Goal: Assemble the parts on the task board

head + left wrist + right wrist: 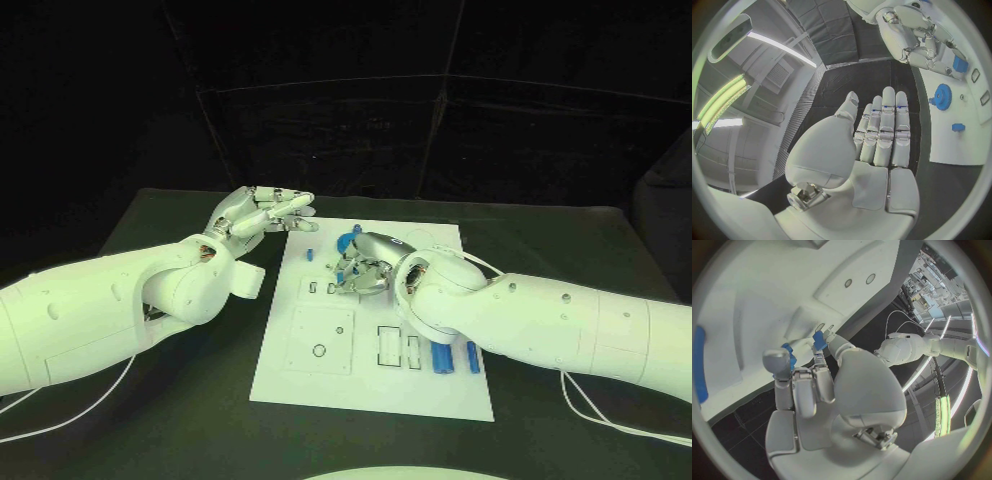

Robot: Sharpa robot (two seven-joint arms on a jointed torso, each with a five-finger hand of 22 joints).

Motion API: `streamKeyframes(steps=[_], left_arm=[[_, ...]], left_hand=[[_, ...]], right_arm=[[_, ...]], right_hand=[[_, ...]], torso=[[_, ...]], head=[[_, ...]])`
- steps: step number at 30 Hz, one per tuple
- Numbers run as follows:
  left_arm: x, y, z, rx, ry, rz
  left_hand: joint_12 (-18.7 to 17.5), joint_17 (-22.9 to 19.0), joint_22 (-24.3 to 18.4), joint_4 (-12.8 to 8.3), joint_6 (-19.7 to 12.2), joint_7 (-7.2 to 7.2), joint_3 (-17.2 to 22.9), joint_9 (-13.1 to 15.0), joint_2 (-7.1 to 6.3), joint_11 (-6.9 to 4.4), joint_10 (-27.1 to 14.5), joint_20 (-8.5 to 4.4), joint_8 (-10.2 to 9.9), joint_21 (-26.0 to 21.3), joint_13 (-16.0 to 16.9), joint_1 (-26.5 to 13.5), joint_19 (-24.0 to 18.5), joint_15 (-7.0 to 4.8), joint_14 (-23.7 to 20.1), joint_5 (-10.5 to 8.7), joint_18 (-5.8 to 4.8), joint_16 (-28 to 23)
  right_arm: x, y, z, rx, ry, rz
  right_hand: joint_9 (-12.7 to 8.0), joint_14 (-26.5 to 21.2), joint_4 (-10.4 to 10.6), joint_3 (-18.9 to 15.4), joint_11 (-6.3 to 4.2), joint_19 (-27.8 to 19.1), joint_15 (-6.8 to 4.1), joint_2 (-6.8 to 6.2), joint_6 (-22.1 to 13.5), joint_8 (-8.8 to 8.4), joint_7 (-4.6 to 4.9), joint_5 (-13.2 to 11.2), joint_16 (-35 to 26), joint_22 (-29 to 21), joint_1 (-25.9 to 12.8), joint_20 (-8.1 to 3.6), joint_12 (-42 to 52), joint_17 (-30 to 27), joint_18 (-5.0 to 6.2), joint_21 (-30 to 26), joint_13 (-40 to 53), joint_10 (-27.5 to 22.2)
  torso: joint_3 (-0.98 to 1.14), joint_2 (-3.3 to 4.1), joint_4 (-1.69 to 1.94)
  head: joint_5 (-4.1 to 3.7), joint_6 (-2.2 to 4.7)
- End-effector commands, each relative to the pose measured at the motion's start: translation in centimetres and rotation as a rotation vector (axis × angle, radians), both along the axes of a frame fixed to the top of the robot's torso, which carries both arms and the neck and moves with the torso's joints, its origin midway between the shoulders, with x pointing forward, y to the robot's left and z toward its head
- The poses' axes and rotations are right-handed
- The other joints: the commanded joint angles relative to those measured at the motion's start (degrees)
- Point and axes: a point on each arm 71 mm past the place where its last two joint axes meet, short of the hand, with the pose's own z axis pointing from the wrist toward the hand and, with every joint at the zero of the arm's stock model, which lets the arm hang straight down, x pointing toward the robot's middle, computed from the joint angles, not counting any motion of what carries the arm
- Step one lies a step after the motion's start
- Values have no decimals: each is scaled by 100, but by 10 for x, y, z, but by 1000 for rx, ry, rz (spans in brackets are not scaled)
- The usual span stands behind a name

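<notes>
Plastic, small and stiff: the blue part (819, 338) looks light and hard, probably a little slippery, so it is best taken by its sides. The right hand (368, 266) pinches it with its fingertips, low over the middle of the task board (325, 375), near the blue gear (943, 96). The left hand (263, 214) is spread flat and holds nothing, just beside the board's far left corner.

head overhead, wrists close, sharing task board (375, 330)
</notes>
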Motion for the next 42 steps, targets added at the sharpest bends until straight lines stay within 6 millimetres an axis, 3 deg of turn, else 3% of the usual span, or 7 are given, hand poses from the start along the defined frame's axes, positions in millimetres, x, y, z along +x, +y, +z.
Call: streamKeyframes(steps=[1,5,18,29,42], left_arm=[[1,-1,2,-13,-10,2],[1,-1,2,-13,-11,1],[1,-1,2,-14,-10,-2],[1,0,2,-14,-9,-1],[1,0,2,-13,-8,1]], left_hand=[[-26,8,-5,-29,27,2,-2,1,60,-18,-39,-8,-13,-12,-8,6,31,13,13,10,40,-34],[-30,12,-7,-34,28,2,-5,1,58,-17,-40,-7,-15,-14,-10,7,31,14,11,10,40,-37],[-30,12,-7,-34,28,2,-5,1,58,-17,-40,-7,-15,-14,-10,7,31,14,11,10,40,-37],[-30,12,-7,-34,28,2,-5,1,58,-17,-40,-7,-15,-14,-10,7,31,14,11,10,40,-37],[-36,17,-8,-38,28,4,-10,0,58,-15,-40,-6,-19,-18,-11,5,31,16,10,10,39,-41]], right_arm=[[-2,3,-1,-45,-13,20],[-3,3,-3,-59,-11,28],[-2,4,-6,-92,-17,39],[1,2,-10,-133,-18,34],[0,2,-12,-150,-14,38]], right_hand=[[7,519,-4,40,-28,-5,-28,-12,35,7,-13,19,13,2,-21,-20,-17,1142,-83,-23,506,-11],[7,519,-17,42,-27,-3,-28,-31,34,4,-12,39,14,3,-23,-20,-15,1145,-83,-23,509,-9],[6,521,-29,40,-23,-2,-27,-65,28,-4,-7,60,16,2,-37,-20,-22,1153,-84,-25,503,-15],[-20,519,-41,45,41,-29,20,-156,-180,-137,73,39,11,-54,-108,10,-122,1141,-81,-57,403,-104],[-12,517,-31,15,62,-33,42,-221,-202,-158,92,10,8,-60,-168,32,-134,1135,-79,-63,392,-118]], torso=[[2,-5,-7],[3,-7,-6],[-3,-16,-14],[-7,-25,-28],[-6,-17,-9]], head=[[-9,-14],[-28,-23],[13,-66],[23,-99],[-2,-104]])
